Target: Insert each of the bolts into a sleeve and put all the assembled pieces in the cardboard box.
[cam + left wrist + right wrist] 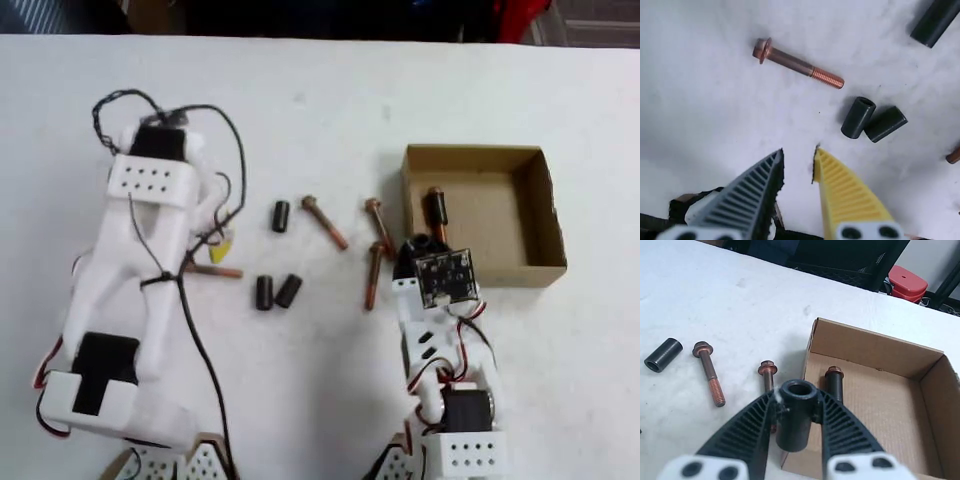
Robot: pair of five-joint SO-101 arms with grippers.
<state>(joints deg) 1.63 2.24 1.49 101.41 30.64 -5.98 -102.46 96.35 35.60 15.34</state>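
Five bolts and five sleeves can be counted on the white desk (330, 110). Four bolts lie loose in the high view: a first bolt (325, 222) near the centre, a second bolt (376, 208) and a third bolt (373, 278) just left of the box (470, 152), and a fourth bolt (220, 271) left of centre beside the left arm. The fifth bolt sits in a sleeve as an assembled piece (437, 210) inside the box, close to its left wall. Three sleeves lie loose left of the centre bolt. A lone sleeve (281, 216) lies higher up, and a pair of sleeves (264, 292) (289, 290) lies below it, touching at one end. The right tool (796, 396), at the box's lower left corner, is closed around the fifth sleeve (797, 415), which it holds upright with the bore showing. The left tool (797, 156) is empty, its grey and yellow fingers a narrow gap apart. It hangs above the desk near the fourth bolt and the pair of sleeves. The box stands right of centre in the high view.
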